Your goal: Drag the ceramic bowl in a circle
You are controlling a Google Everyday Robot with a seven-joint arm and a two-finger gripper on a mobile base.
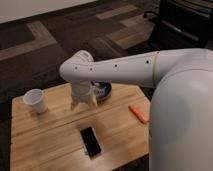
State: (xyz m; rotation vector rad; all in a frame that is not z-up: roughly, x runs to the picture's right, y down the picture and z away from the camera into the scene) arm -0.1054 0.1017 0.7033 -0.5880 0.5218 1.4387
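Note:
The ceramic bowl (102, 91) is dark blue with a paler patterned inside. It sits near the far edge of the wooden table (55, 137), mostly hidden behind my wrist. My gripper (83, 104) hangs down just left of and in front of the bowl, its white fingers reaching toward the tabletop beside the bowl's rim. My white arm stretches in from the right across the table.
A plain white cup (36, 101) stands at the far left of the table. A black phone (91, 141) lies at the front middle. An orange marker (138, 113) lies at the right. My large white body fills the right side. Patterned carpet lies beyond.

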